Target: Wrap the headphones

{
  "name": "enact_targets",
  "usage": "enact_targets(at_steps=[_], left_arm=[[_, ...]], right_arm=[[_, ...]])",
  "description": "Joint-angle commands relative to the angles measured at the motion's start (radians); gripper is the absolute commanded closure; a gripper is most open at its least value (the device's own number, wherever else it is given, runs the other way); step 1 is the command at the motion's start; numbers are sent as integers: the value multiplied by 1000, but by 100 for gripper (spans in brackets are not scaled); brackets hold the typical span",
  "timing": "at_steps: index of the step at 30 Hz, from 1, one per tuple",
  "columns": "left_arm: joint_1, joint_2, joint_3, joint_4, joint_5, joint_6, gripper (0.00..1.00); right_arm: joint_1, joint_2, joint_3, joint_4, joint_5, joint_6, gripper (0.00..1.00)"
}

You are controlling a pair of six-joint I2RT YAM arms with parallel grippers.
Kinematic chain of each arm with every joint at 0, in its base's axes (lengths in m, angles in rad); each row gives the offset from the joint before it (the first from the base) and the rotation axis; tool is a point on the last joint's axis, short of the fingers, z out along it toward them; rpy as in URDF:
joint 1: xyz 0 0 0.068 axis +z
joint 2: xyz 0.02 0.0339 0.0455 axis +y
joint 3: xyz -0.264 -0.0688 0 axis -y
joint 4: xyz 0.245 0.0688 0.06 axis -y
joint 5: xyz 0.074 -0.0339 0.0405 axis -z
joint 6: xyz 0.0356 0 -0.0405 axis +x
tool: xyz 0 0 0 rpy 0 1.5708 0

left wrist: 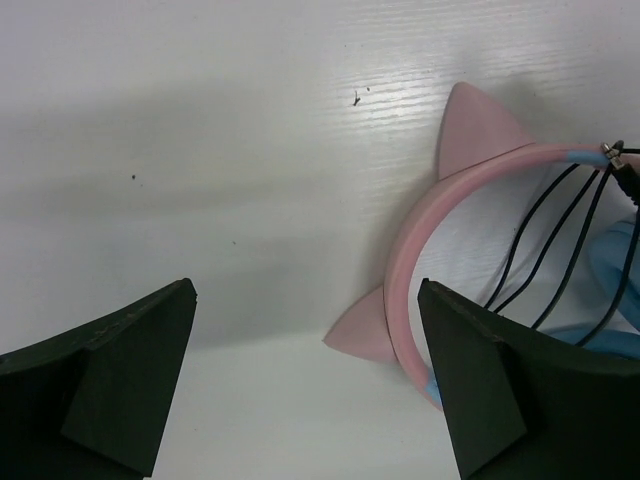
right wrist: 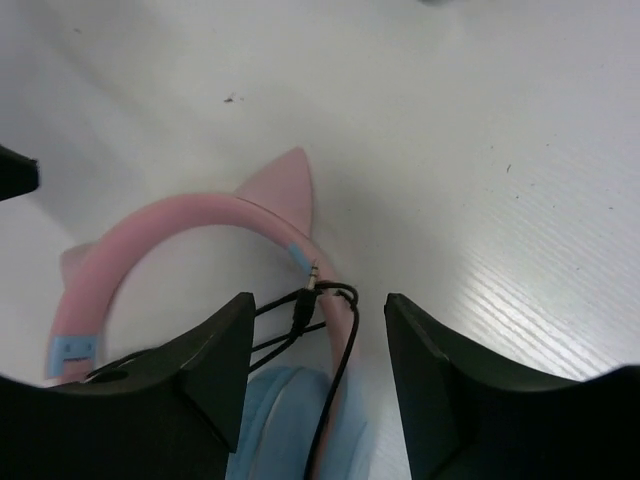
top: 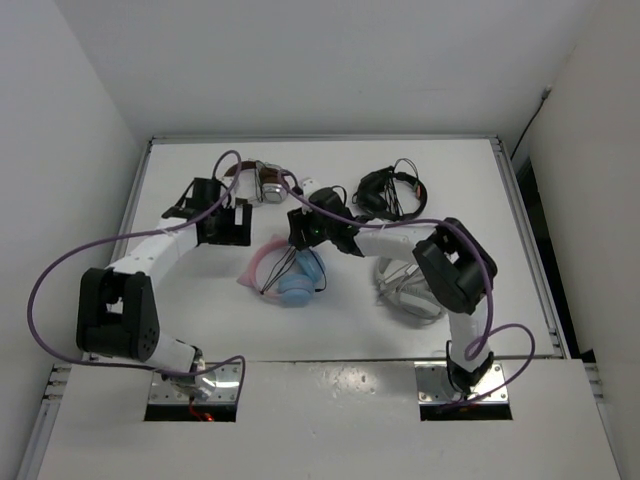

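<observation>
The headphones lie mid-table: pink headband with cat ears, light blue earcups, thin black cable looped several times across the band, its plug resting on the band. My right gripper is open, its jaws either side of the cable loops and the band just above the earcup. My left gripper is open and empty, just left of the headband, one finger over the band's lower end. In the top view the left gripper is left of the headphones and the right gripper above them.
Brown-banded headphones with silver cups lie at the back. Black headphones lie back right. Larger grey-white headphones lie under the right arm. Purple arm cables loop beside both arms.
</observation>
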Motion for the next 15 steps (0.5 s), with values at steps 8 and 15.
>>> enact_targets(at_steps=[8, 15], left_arm=[[24, -148, 15, -10, 28, 27, 0], [42, -207, -11, -33, 37, 89, 0]], right_arm=[[-12, -427, -29, -139, -48, -123, 38], [-320, -623, -107, -380, -125, -268, 24]])
